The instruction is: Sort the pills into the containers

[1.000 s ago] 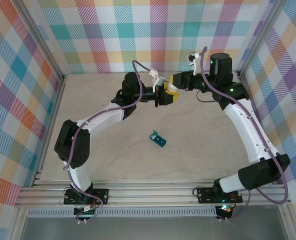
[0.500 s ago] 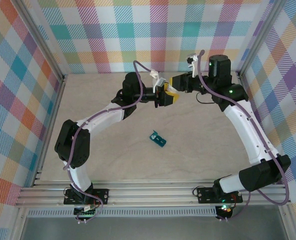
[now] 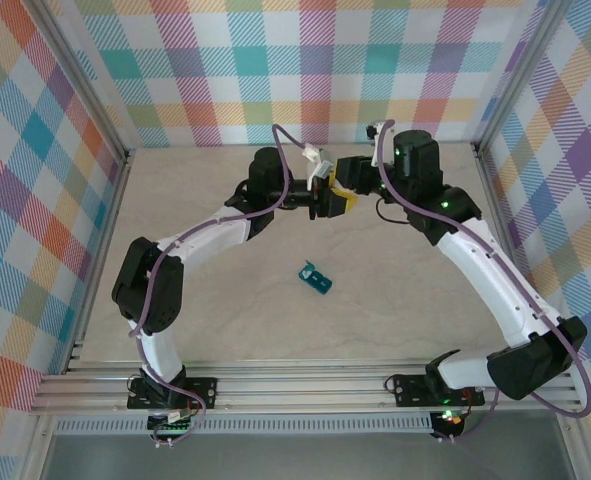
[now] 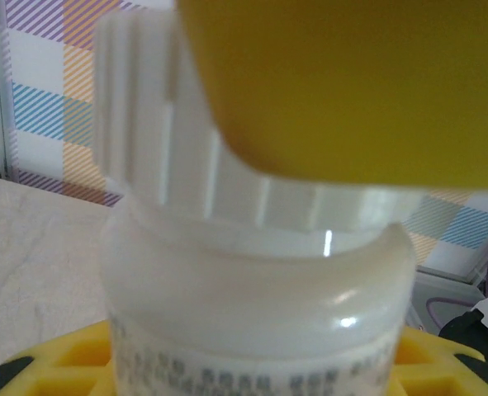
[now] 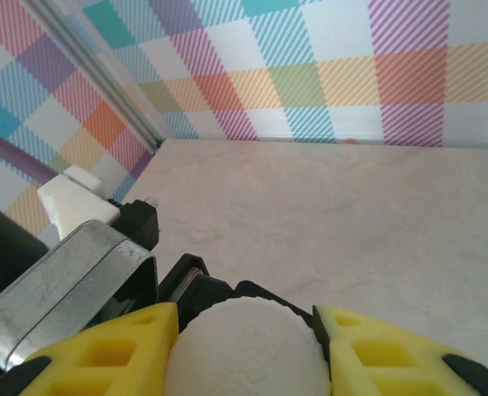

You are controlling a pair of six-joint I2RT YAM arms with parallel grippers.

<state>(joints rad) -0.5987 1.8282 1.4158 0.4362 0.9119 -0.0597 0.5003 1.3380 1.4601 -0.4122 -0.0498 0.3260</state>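
The teal pill box (image 3: 314, 278) lies on the pale tabletop (image 3: 395, 320) near its middle, in the open space framed by the two arms, closer to the arm bases than either set of fingers is. It is touched by nothing and sits well apart from both grippers; it is too small in the top view to tell whether its lids are up or down. Farther back, toward the checked rear wall (image 3: 305, 70), the left gripper (image 3: 322, 199) and the right gripper (image 3: 342, 191) meet nose to nose, reaching in from opposite sides. Between them is a white bottle (image 4: 260, 305). In the left wrist view the bottle's rounded shoulder and a band of blurred grey print stand right before the lens, with the left gripper's yellow fingers (image 4: 45, 371) showing at either side of its body, so these fingers are closed about the bottle. In the right wrist view the ribbed white cap (image 5: 244, 346) sits squarely between the right gripper's yellow fingers (image 5: 103, 351), which are pressed against its two sides, pinching it. From the left wrist, one of those right fingers appears as a broad yellow shape lying over the top of the cap. The pill box lies on the base side of this meeting point, slightly toward the left arm's side.
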